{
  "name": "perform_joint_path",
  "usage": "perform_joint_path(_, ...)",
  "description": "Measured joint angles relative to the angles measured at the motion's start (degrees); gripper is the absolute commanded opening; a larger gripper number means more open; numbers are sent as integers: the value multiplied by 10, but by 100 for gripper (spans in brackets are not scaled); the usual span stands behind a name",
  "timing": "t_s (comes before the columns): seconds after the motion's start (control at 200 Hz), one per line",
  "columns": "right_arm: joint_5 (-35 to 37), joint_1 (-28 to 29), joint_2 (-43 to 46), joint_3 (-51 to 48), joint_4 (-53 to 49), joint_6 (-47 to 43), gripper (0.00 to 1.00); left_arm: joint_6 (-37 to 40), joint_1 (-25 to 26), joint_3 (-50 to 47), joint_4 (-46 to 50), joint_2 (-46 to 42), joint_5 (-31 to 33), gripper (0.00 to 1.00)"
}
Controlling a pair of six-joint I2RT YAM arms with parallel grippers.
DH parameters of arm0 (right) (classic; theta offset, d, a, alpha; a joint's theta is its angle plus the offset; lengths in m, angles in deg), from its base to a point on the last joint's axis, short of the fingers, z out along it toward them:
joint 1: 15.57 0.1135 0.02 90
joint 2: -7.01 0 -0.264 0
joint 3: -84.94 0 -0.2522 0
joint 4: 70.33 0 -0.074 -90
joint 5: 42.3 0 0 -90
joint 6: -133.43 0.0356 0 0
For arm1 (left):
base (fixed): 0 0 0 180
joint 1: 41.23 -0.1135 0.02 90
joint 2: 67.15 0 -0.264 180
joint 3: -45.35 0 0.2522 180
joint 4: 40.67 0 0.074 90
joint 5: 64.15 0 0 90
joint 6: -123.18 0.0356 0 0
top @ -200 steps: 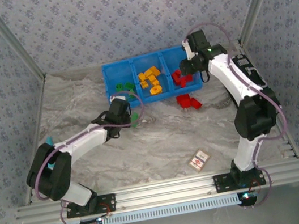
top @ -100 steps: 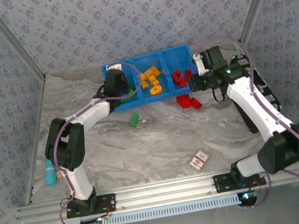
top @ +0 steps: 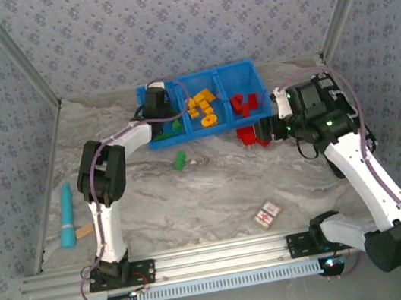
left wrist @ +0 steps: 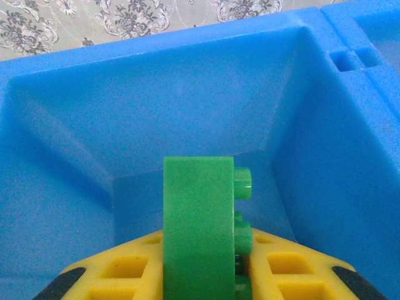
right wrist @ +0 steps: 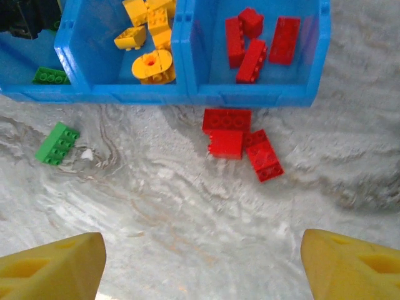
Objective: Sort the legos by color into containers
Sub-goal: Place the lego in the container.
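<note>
My left gripper [top: 155, 102] hangs over the left compartment of the blue bin [top: 214, 70], shut on a green brick [left wrist: 199, 225] held on edge above the bin's floor [left wrist: 156, 100]. More green bricks [right wrist: 50, 75] lie in that compartment, yellow ones [right wrist: 150, 37] in the middle, red ones [right wrist: 253, 59] on the right. My right gripper [right wrist: 200, 262] stands open with nothing between its fingers, hovering over the table just in front of the bin [right wrist: 187, 94]. Three red bricks [right wrist: 226, 144] lie loose beside the bin's front wall, and one green brick [right wrist: 57, 143] lies further left.
A teal cylinder [top: 66, 215] lies near the left wall. A red-and-white card [top: 267, 214] sits on the table towards the near edge. Metal frame posts rise at both back corners.
My left gripper moved from over the table to above the bin's left compartment, carrying the green brick. My right gripper drew back from the red compartment to above the table and opened wide.
</note>
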Motion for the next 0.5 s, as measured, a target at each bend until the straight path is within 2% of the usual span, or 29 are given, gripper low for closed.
perform_joint_path(0.105, -13, 0, 1, -1, -3, -1, 94, 0, -2, 21, 7, 15, -4, 28)
perform_joint_path(0.5, -21, 1, -17, 20, -12, -17, 98, -20, -2, 28, 17, 29, -14, 37)
